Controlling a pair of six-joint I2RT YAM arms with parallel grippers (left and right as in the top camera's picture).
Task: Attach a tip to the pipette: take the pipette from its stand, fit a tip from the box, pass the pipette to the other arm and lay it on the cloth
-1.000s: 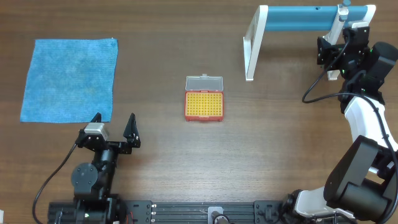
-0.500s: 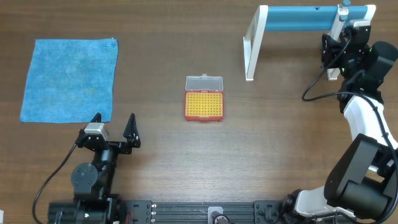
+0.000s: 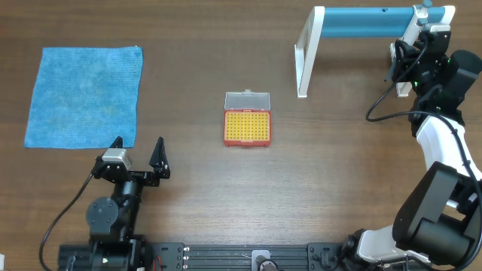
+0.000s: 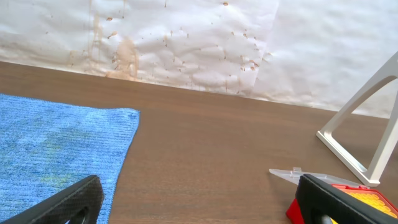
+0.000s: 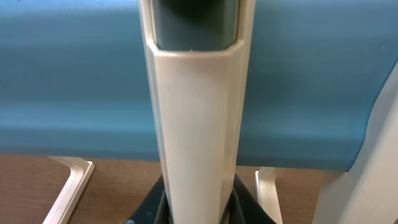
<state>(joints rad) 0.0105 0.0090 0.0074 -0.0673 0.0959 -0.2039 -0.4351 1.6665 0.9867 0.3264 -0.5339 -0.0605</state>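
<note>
"One pipette (image 5: 193, 112), where is it?"
"On its stand (image 3: 354, 22), at the table's (image 3: 226, 203) far right corner."
"And the right claw (image 5: 196, 205)?"
"It squeezes the pipette's sides. The left claw (image 3: 138, 154) is spread apart, near the cloth (image 3: 83, 96)."

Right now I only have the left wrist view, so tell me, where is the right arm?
Observer: Its right gripper is at the far right end of the stand, on the pipette.
Operator: Are the fingers closed on it?
Observer: Yes. In the right wrist view, the fingers press the pipette's white body from both sides.
Operator: Is it off the stand?
Observer: No, it is upright against the blue bar.
</note>
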